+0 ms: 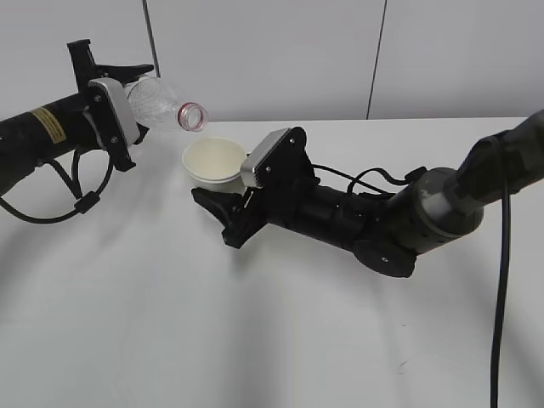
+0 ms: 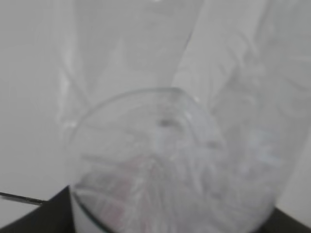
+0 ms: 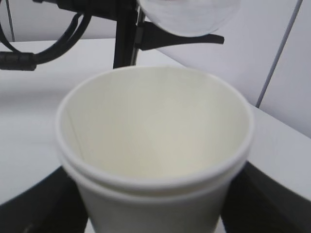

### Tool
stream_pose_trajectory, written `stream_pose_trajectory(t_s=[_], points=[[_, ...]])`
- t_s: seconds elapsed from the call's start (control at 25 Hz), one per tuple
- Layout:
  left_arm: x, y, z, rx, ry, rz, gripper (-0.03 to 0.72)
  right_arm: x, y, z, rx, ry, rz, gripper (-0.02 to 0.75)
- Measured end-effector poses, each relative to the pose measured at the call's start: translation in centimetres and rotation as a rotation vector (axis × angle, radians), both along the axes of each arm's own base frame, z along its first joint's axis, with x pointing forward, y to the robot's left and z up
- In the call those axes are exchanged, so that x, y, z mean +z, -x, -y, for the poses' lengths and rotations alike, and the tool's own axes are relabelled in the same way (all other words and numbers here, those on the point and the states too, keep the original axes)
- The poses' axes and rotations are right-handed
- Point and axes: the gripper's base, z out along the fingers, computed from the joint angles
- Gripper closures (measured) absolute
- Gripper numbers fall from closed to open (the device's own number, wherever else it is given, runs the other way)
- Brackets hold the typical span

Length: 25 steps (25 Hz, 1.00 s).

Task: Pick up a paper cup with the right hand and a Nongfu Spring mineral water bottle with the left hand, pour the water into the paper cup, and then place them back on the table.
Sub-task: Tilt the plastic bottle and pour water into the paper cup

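Observation:
My left gripper (image 1: 121,115) is shut on the Nongfu Spring mineral water bottle (image 1: 161,102) and holds it tilted, with its open mouth and red neck ring (image 1: 193,116) pointing right and slightly down, just above the paper cup's far-left rim. The clear bottle fills the left wrist view (image 2: 165,165). My right gripper (image 1: 223,197) is opening, with the cream-white paper cup (image 1: 212,160) between its fingers. In the right wrist view the cup (image 3: 155,126) looks empty, with black fingers (image 3: 39,204) on both sides and the bottle (image 3: 189,14) above.
A loose black cable loop (image 1: 81,200) hangs under the left arm. Another black cable (image 1: 501,297) hangs down at the right edge. White wall panels with dark seams (image 1: 376,59) stand behind the table's far edge.

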Motion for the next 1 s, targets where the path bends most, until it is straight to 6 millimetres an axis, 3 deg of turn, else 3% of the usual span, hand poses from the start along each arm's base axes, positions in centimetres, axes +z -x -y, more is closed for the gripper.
stream_pose_trajectory(t_s=[1.0], points=[[0.01, 0.00, 0.07, 0.000, -0.089, 0.074, 0.298, -0.36, 0.15, -0.07, 0.020, 0.042, -0.011, 0.213]])
